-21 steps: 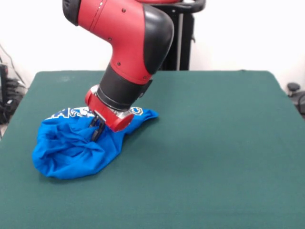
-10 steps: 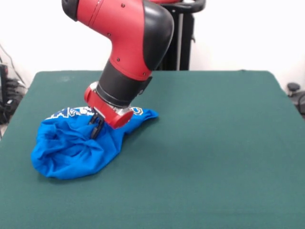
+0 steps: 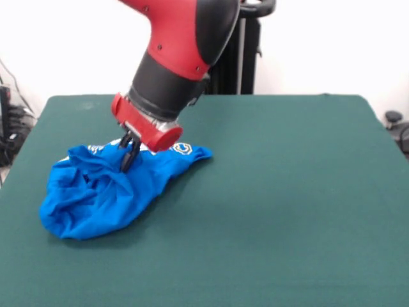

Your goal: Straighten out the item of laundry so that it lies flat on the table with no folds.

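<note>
The item of laundry (image 3: 96, 198), a bright blue T-shirt, lies crumpled in a heap on the left part of the dark green table (image 3: 287, 192). A strip of white print shows along its far edge, and one corner stretches out to the right. My gripper (image 3: 127, 160) comes down at a slant onto the heap's far side. Its black fingers (image 3: 133, 151) are shut on a pinch of the blue cloth, which rises in a small peak under them. The red wrist hides part of the shirt's far edge.
A black stand (image 3: 246, 57) rises behind the table's far edge. Dark cables and gear (image 3: 9, 128) sit off the left side, and a dark object (image 3: 397, 126) sits off the right side. The shirt lies close to the table's left edge.
The arm has risen and drawn back, carrying the gripper upward. The pinched cloth has lifted with it, so the heap's far side now stands higher.
</note>
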Motion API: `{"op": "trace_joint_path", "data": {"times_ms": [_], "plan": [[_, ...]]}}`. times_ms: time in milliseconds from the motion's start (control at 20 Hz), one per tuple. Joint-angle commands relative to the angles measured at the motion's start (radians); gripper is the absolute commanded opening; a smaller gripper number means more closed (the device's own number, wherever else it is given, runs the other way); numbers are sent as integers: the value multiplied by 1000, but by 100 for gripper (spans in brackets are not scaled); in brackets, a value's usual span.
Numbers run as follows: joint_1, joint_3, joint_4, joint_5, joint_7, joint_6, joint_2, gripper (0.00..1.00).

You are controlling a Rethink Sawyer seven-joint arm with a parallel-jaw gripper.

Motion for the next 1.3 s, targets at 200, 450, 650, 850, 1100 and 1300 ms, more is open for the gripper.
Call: {"op": "trace_joint_path", "data": {"times_ms": [200,450,650,850,1100,1300], "plan": [[50,123,21,116,149,243,-76,0],[3,222,-15,159,97,233,-52,0],[-16,274,-32,180,83,181,-17,0],[-3,286,-46,202,123,152,16,0],[45,245,-85,240,209,133,65,0],[43,284,-78,292,216,148,61,0]]}}
